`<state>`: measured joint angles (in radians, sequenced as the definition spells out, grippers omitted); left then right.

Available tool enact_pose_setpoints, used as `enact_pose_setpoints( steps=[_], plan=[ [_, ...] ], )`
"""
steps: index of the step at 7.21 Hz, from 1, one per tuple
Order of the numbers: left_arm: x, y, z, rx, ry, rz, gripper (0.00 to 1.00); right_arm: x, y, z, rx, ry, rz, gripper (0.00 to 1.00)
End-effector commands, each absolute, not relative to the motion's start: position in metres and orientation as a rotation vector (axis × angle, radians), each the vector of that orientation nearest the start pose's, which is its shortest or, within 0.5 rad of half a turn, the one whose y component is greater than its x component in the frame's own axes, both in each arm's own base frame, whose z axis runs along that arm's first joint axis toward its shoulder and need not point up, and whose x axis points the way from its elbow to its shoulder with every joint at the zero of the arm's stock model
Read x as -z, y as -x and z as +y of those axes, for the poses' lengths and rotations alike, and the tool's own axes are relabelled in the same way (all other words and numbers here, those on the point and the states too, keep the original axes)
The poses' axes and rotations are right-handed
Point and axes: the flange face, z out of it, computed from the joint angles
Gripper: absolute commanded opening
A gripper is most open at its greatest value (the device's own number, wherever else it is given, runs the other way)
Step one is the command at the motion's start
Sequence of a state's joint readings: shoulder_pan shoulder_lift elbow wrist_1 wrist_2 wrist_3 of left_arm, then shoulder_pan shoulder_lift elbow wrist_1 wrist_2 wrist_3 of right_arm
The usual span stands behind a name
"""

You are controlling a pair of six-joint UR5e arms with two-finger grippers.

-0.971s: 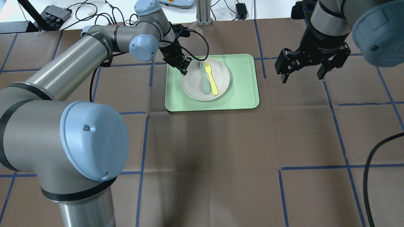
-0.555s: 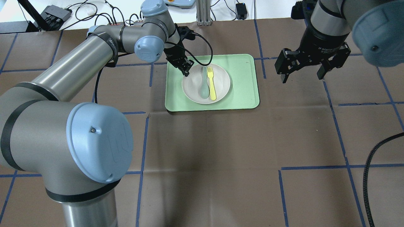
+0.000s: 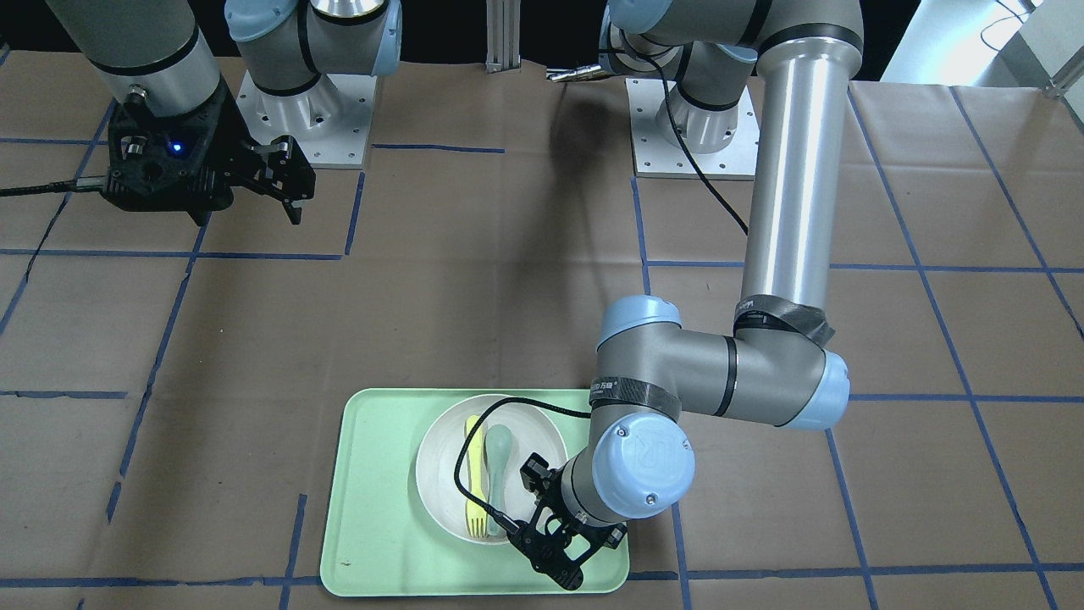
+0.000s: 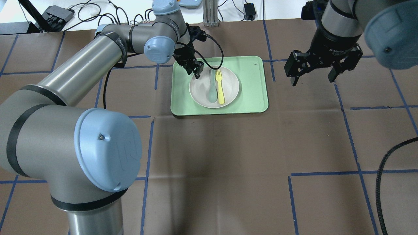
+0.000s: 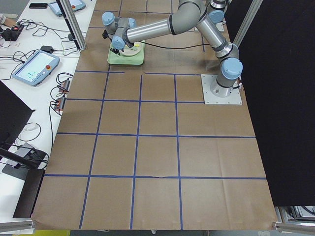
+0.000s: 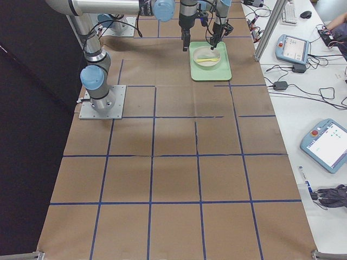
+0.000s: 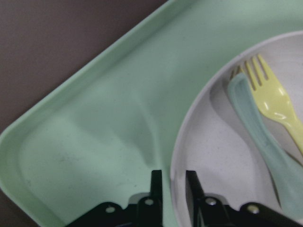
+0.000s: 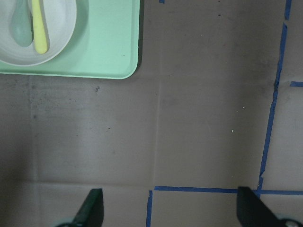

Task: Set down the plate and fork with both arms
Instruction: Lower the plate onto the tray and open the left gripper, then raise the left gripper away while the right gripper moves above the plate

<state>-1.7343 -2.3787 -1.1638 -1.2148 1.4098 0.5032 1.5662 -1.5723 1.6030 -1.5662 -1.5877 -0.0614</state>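
The off-white plate (image 4: pixel 229 93) lies on the mint-green tray (image 4: pixel 253 89). The pale-yellow fork (image 4: pixel 220 86) lies in it beside a grey-green spoon (image 4: pixel 212 89). My left gripper (image 4: pixel 197 74) is at the plate's far left edge. In the left wrist view, my left gripper (image 7: pixel 173 187) has its two fingers close together with the plate's rim (image 7: pixel 176 156) between them, and the fork (image 7: pixel 274 101) lies to the right. My right gripper (image 4: pixel 313 76) is open and empty. It hangs above the table right of the tray.
Brown paper with blue tape lines covers the table. A black cable (image 4: pixel 380 182) hangs at the near right. Cables and boxes lie beyond the far edge. The right wrist view shows the tray's corner (image 8: pixel 128 66) and bare paper below my right gripper (image 8: pixel 171 210).
My left gripper has moved a little to the right at the plate's rim. The plate has shifted and turned with it, so the fork and spoon now lie straighter. The right arm has not moved.
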Motion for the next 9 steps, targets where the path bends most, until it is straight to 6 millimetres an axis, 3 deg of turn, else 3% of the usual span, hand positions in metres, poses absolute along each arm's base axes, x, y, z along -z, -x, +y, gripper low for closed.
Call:
enact_pose_setpoints(
  steps=[1,2,4,5,6,8,9],
  plan=[
    [-0.229,0.268,-0.725,-0.084,-1.059,3.131,1.00,-0.472,-0.129,-0.488,-0.057,0.090,3.156,1.00],
    [-0.275,0.260,-0.714,-0.152,-1.031,3.110,1.00,-0.472,-0.129,-0.488,-0.057,0.090,3.156,1.00],
    [-0.369,0.249,-0.666,-0.316,-0.813,3.146,1.00,-0.472,-0.129,-0.489,-0.059,0.090,3.155,1.00],
    [-0.407,0.244,-0.641,-0.374,-0.650,3.169,1.00,-0.471,-0.129,-0.489,-0.061,0.092,3.155,1.00],
    [-0.440,0.239,-0.615,-0.409,-0.480,3.183,1.00,-0.470,-0.129,-0.490,-0.064,0.093,3.158,1.00],
    [-0.495,0.222,-0.568,-0.409,-0.422,3.189,1.00,-0.470,-0.129,-0.491,-0.059,0.093,3.157,1.00],
    [-0.513,0.203,-0.540,-0.414,-0.381,3.197,1.00,-0.469,-0.130,-0.493,-0.059,0.095,3.157,1.00]
  ],
)
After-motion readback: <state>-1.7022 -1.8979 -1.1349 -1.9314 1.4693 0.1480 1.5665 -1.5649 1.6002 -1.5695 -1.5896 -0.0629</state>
